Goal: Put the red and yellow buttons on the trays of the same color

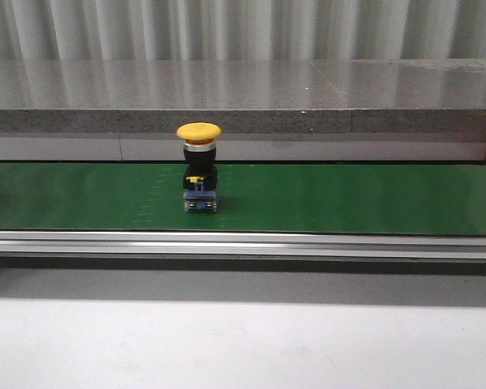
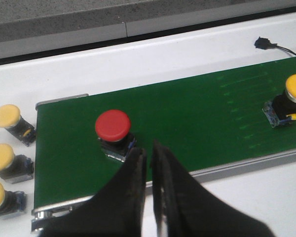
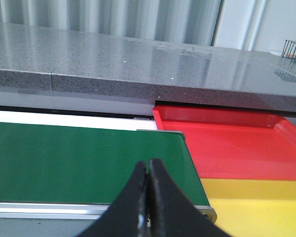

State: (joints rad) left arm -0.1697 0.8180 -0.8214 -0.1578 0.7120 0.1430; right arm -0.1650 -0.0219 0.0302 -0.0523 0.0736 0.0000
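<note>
Hovering with left claw (image 2: pixel 149 150) nearly closed, empty, beside red button (image 2: pixel 113 125) on green belt (image 2: pixel 197 113); right claw (image 3: pixel 148 168) closed, empty, waiting near red tray (image 3: pixel 237 148).

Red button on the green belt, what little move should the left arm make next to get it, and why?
Probably open the left fingers first. They look closed right beside the red button, which stands upright on the green belt, so they cannot fit around it yet. Once open, they could ease forward over its cap.
</note>
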